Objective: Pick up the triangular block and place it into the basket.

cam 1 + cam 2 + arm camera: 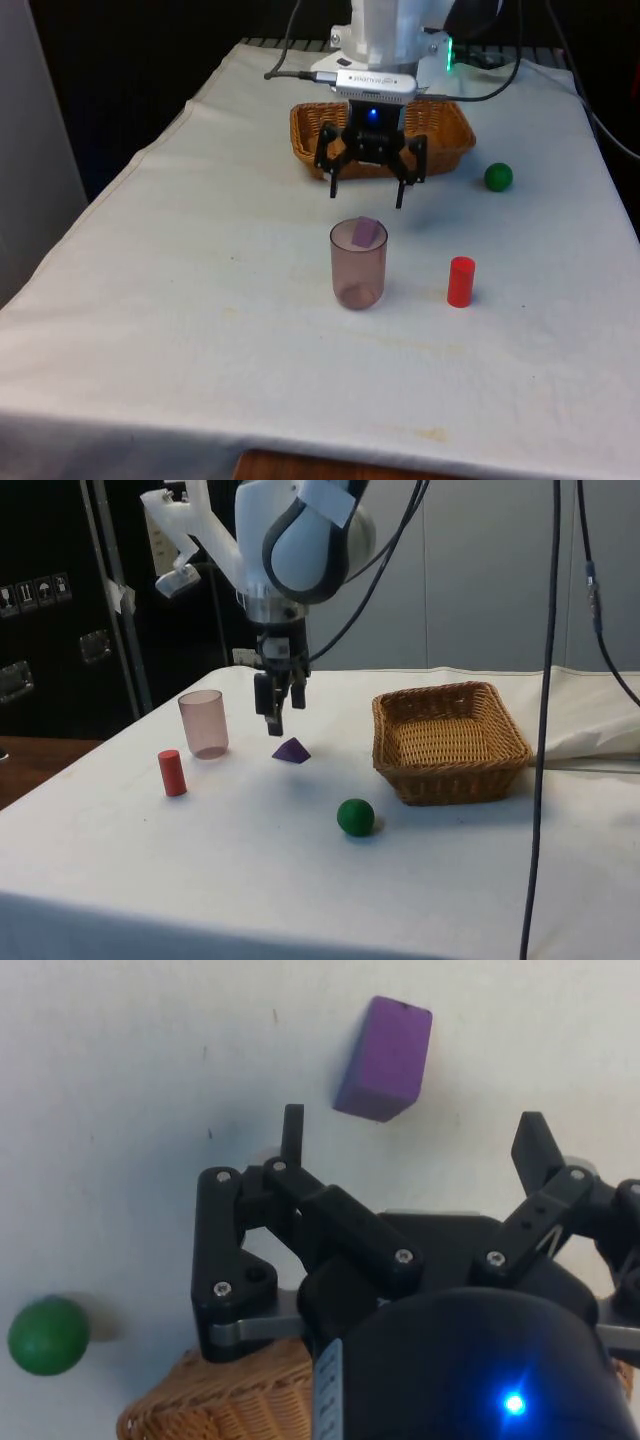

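Even bright overhead light, soft shadows on white cloth, dark backdrop.

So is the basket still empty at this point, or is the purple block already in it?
Empty. The side view shows the basket with nothing inside; the purple block lies on the cloth beside it, below the open tool.

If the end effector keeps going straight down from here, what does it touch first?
Probably the white cloth, not the purple triangular block. In the side and wrist views the open end effector hangs just short of the block, which lies slightly beyond the fingertips. Depth is uncertain, so one finger might clip its edge.
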Robot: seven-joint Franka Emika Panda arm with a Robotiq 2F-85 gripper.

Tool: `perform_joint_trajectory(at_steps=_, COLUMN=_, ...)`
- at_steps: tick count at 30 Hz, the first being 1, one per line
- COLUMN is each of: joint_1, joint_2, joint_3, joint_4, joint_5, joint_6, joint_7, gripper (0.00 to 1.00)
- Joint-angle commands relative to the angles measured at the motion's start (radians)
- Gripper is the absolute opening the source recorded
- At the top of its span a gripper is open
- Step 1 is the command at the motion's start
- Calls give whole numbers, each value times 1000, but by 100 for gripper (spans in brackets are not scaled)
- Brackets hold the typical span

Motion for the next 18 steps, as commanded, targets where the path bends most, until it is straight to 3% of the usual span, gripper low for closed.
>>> perform_joint_trajectory(at_steps=1, joint_1=-4, joint_2=9, joint_3=8, joint_4=2, joint_5=11, joint_6=17, joint_7=-4, gripper=100)
perform_joint_trajectory(at_steps=18, joint_1=-1, joint_2=65, joint_3=8, joint_4=11, joint_5=7, joint_6=50, joint_7=19, gripper=100)
